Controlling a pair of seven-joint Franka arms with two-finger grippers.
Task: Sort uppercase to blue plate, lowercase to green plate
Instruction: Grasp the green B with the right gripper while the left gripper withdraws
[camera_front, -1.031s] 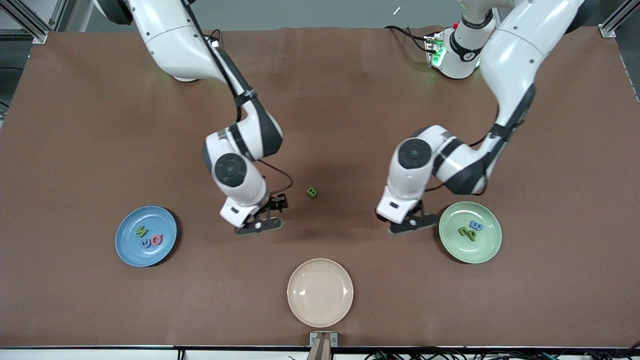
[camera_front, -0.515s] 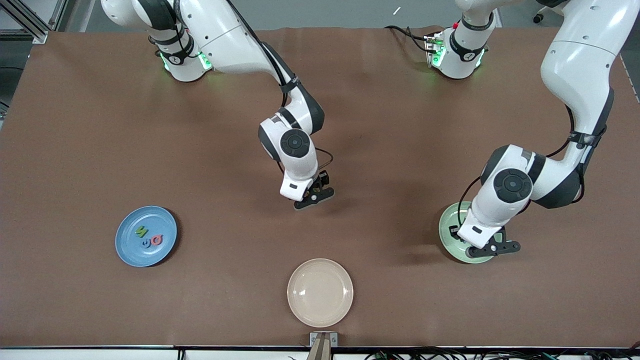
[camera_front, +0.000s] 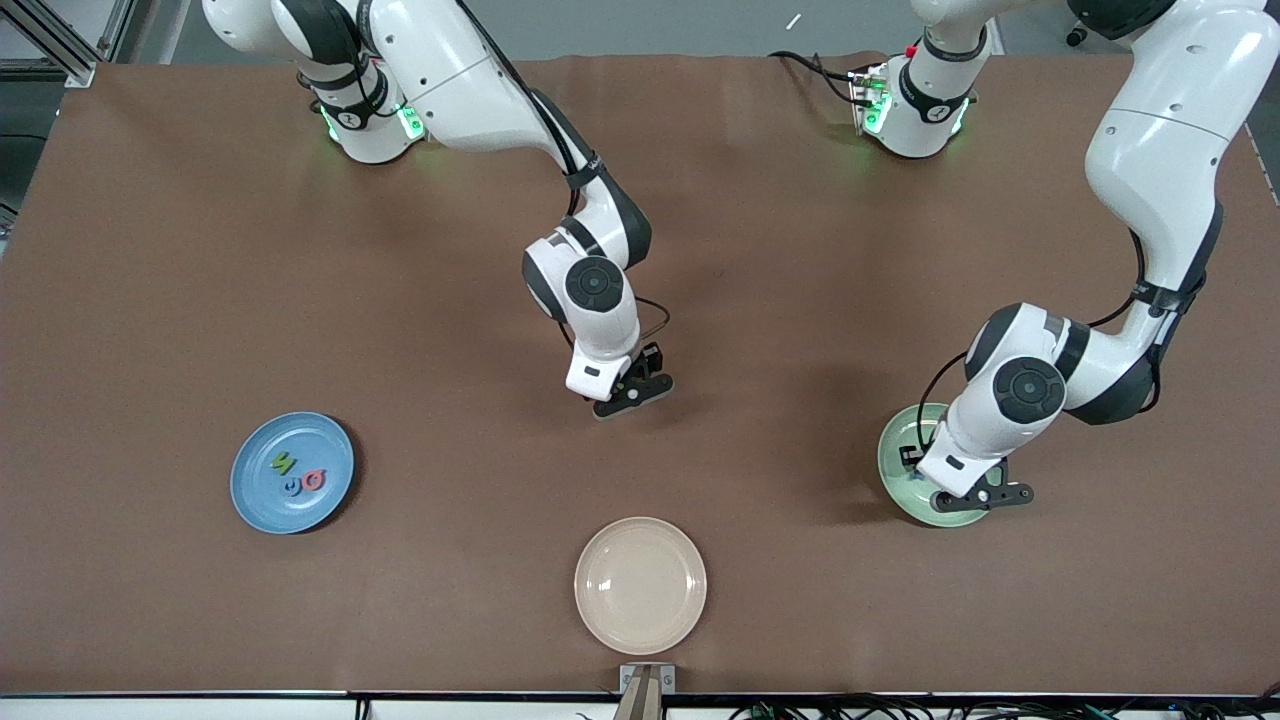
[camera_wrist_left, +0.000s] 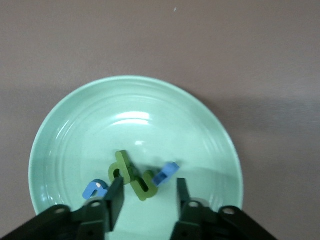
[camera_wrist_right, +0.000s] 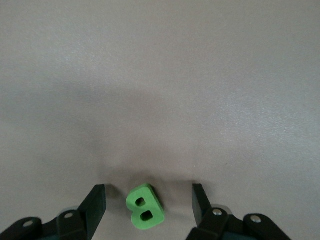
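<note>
— Front view hides the green B under the right gripper (camera_front: 630, 398), mid-table; blue plate (camera_front: 250, 500) holds three letters.

— Right wrist view shows the green B (camera_wrist_right: 144, 206) between spread fingers, ungrasped. Left gripper (camera_wrist_left: 147, 200), parted, hangs over the green plate (camera_wrist_left: 75, 130), letters beneath.

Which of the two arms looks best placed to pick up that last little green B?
The right. Its tool hangs open directly over the green B on the bare table, a finger on each side. The left tool is open over the green plate, away from it.
</note>
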